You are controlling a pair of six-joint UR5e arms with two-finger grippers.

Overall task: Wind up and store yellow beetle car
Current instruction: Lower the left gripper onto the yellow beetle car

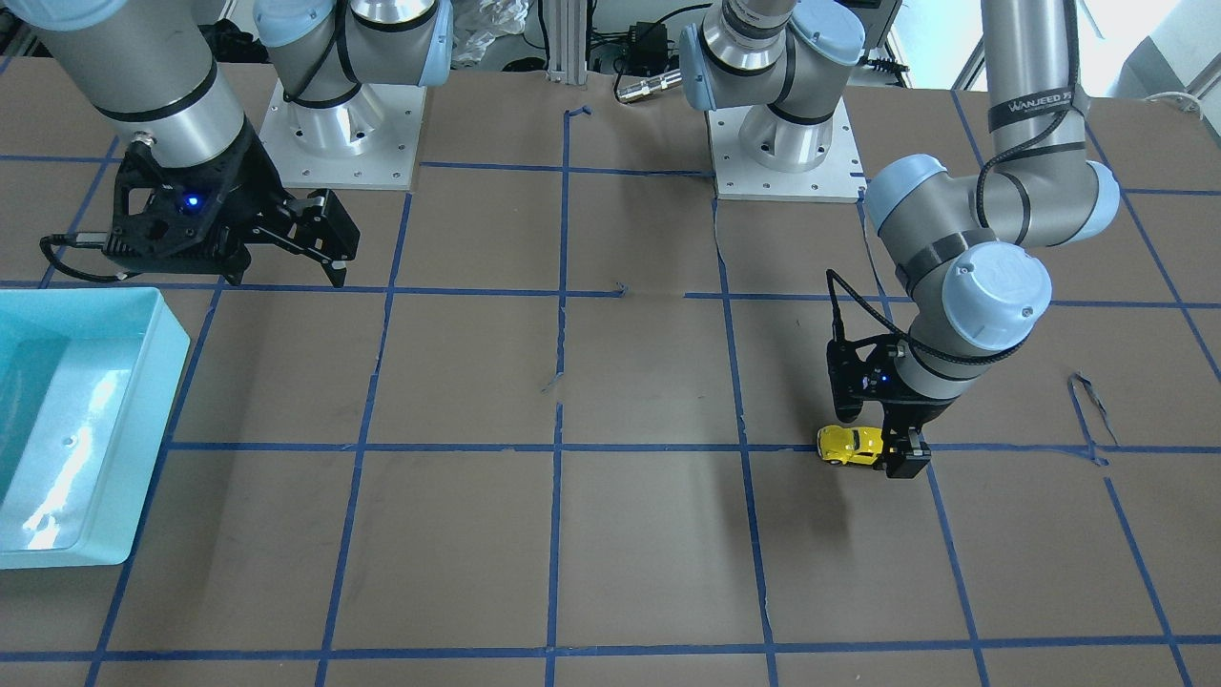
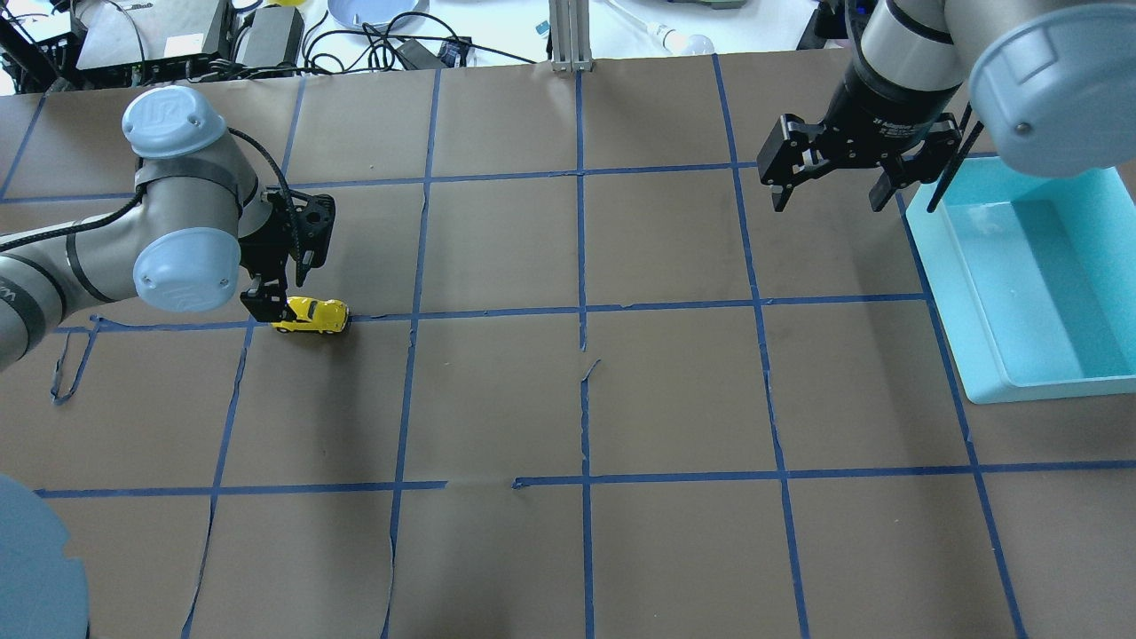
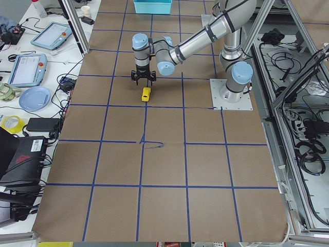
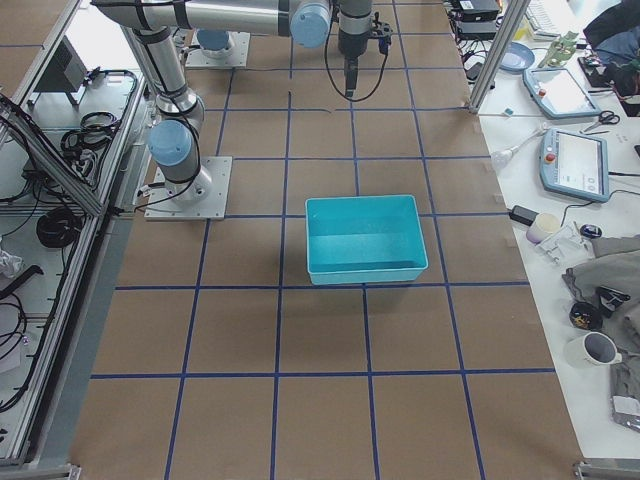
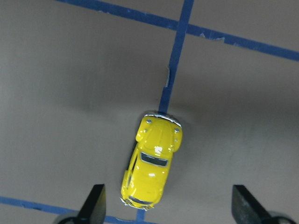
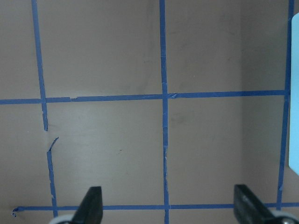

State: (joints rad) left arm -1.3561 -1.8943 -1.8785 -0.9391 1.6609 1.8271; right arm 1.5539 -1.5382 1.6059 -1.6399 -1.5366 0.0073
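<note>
The yellow beetle car [image 2: 311, 315] stands on its wheels on a blue tape line at the table's left side. It also shows in the front view [image 1: 849, 446] and the left wrist view [image 5: 152, 163]. My left gripper [image 2: 282, 288] is open right over the car's one end. In the left wrist view its fingertips [image 5: 96, 205] stand wide apart, with the car's end between them, nearer one finger and untouched. My right gripper [image 2: 830, 191] is open and empty, high above the table beside the teal bin [image 2: 1021, 383].
The teal bin [image 1: 162, 382] is empty and sits at the table's right edge; its corner shows in the right wrist view [image 6: 294, 93]. Brown paper with a blue tape grid covers the table. Both arm bases stand at the robot's side.
</note>
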